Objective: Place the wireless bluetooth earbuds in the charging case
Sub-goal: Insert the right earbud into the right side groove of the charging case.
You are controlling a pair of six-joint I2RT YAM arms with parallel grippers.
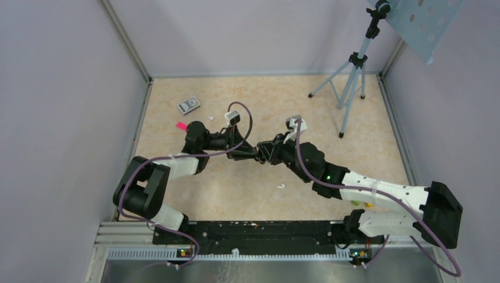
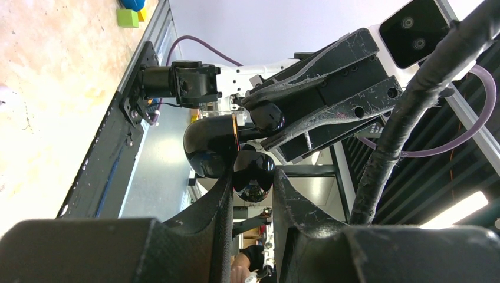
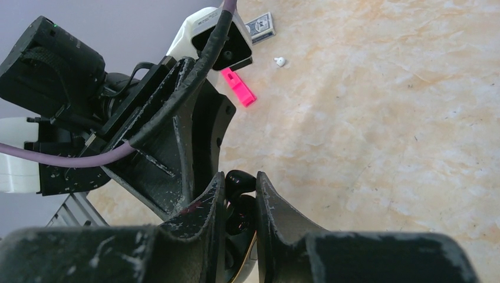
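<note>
My two grippers meet nose to nose above the middle of the table. The left gripper is shut on the glossy black charging case, whose lid stands open with an orange rim. The right gripper is shut on a black earbud, held right at the case's open mouth. Whether the earbud touches its seat is hidden by the fingers. One white earbud lies on the table near the right arm. Another white earbud lies beyond the left arm.
A pink piece and a small card box lie at the back left. A tripod stands at the back right. Grey walls close in the table's sides. A green block sits by the base rail.
</note>
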